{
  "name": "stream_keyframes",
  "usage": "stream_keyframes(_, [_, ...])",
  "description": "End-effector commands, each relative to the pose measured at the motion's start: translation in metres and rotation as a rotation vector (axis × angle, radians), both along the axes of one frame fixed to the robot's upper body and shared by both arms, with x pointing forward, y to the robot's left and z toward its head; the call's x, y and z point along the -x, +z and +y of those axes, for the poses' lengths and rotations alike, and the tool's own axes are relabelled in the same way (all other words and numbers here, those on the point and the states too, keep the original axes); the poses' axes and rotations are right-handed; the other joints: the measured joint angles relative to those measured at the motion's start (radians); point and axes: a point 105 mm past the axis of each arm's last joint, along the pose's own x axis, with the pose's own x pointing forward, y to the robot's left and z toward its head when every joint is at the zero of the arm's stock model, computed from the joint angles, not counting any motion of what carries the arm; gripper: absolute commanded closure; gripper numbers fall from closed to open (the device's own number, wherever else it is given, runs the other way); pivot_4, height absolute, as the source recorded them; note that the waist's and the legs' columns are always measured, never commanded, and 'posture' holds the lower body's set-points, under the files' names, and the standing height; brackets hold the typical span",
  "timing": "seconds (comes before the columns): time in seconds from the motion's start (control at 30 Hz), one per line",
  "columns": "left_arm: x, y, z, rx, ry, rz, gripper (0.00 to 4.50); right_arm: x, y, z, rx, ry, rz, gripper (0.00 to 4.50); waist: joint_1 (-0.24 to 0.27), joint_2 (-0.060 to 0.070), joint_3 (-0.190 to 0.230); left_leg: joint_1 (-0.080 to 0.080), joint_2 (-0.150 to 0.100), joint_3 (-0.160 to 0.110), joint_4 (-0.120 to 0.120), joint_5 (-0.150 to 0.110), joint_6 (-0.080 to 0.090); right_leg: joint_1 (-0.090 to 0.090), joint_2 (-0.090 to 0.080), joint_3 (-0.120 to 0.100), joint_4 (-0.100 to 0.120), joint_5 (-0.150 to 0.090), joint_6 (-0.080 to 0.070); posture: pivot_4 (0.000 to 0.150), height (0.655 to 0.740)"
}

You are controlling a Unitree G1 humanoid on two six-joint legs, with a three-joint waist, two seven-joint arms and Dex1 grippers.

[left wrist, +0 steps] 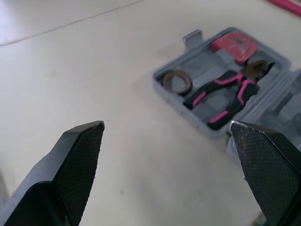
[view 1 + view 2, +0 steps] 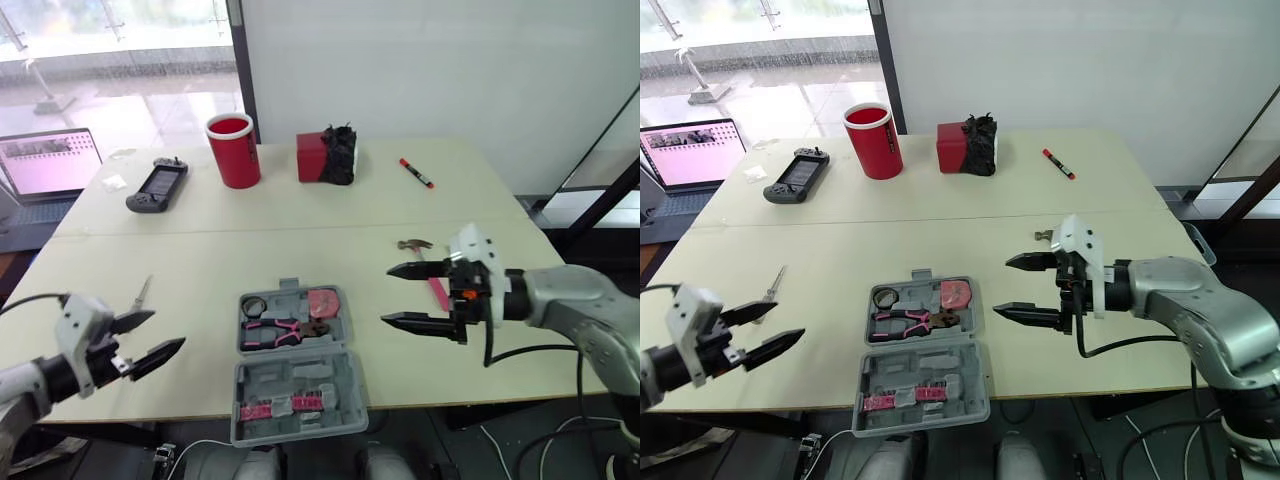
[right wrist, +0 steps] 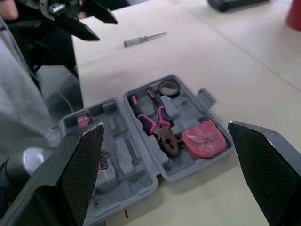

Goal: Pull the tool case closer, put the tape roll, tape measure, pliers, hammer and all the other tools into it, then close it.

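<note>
The grey tool case (image 2: 345,350) lies open near the table's front edge. Inside it are a tape roll (image 2: 251,304), pink-handled pliers (image 2: 280,331) and a pink tape measure (image 2: 322,300). A hammer (image 2: 430,272) with a pink handle lies on the table right of the case, partly hidden by my right gripper (image 2: 398,295), which hovers open beside the case. A screwdriver (image 2: 142,293) lies at the left. My left gripper (image 2: 155,338) is open and empty near the front left edge, just below the screwdriver.
At the back stand a red cup (image 2: 233,150), a red box with a black object (image 2: 327,156), a game controller (image 2: 158,186) and a red marker (image 2: 417,173). A laptop (image 2: 48,165) sits at the far left.
</note>
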Motion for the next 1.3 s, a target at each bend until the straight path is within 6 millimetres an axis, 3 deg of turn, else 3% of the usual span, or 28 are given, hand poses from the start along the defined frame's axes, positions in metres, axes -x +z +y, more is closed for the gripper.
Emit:
stream_keyframes(0.03, [0.007,0.004,-0.006,-0.048,-0.023,-0.042,0.00,-0.005,-0.013,0.001,0.113,0.063,-0.072,0.04,0.007,0.000,0.000,0.000,0.000,0.000,0.000,0.000,0.000,0.000,0.000,0.000,0.000,0.000,0.000,0.150,0.7400])
stream_keyframes(0.13, [0.013,-0.011,-0.015,-0.081,-0.103,-0.004,0.00,-0.008,-0.038,0.001,0.230,0.135,-0.095,0.04,0.008,0.000,0.000,0.000,-0.001,0.000,0.000,0.000,0.000,0.000,0.000,0.000,-0.001,0.000,0.000,0.150,0.7400])
stream_keyframes(0.23, [0.003,-0.030,-0.018,-0.191,-0.209,0.029,0.85,-0.017,-0.064,0.001,0.335,0.179,-0.148,0.91,0.005,0.000,0.000,0.001,-0.002,0.001,0.000,0.000,0.000,0.001,0.001,0.000,0.000,-0.001,-0.002,0.150,0.7400])
stream_keyframes(0.37, [-0.014,-0.047,-0.016,-0.313,-0.283,0.014,2.94,-0.024,-0.083,0.003,0.393,0.212,-0.184,2.92,-0.001,0.001,0.000,0.000,-0.002,0.001,0.000,0.000,0.000,0.000,0.002,0.000,0.000,0.001,0.000,0.150,0.7400])
stream_keyframes(0.47, [-0.025,-0.063,-0.026,-0.359,-0.343,0.003,4.46,-0.028,-0.100,0.010,0.389,0.216,-0.169,4.42,-0.003,0.001,0.000,0.000,-0.001,0.002,0.000,0.000,0.000,-0.002,0.002,0.000,0.001,0.002,0.002,0.150,0.7400])
stream_keyframes(0.63, [-0.033,-0.083,-0.045,-0.336,-0.410,0.030,4.49,-0.035,-0.121,0.013,0.460,0.236,-0.198,4.47,-0.002,0.001,0.000,0.000,-0.002,0.001,0.000,0.000,0.000,-0.002,0.002,0.000,0.003,0.003,0.003,0.150,0.7400])
stream_keyframes(0.8, [-0.041,-0.092,-0.058,-0.304,-0.428,0.014,4.49,-0.036,-0.130,0.023,0.450,0.250,-0.202,4.47,-0.003,0.001,0.000,0.000,-0.001,0.001,0.001,0.000,0.000,-0.003,0.002,0.000,0.005,0.003,0.003,0.150,0.7400])
stream_keyframes(1.0, [-0.041,-0.107,-0.087,-0.260,-0.475,-0.006,4.49,-0.034,-0.134,0.037,0.423,0.258,-0.193,4.47,0.000,0.001,0.000,0.000,-0.002,0.001,0.002,0.000,0.000,-0.002,0.002,0.000,0.006,0.003,0.004,0.150,0.7400])
stream_keyframes(1.3, [-0.050,-0.097,-0.111,-0.217,-0.496,-0.057,4.49,-0.032,-0.134,0.054,0.392,0.266,-0.221,4.47,0.004,0.002,-0.001,0.002,-0.003,-0.001,0.002,0.000,0.000,0.000,0.002,0.000,0.006,0.003,0.004,0.150,0.7400])
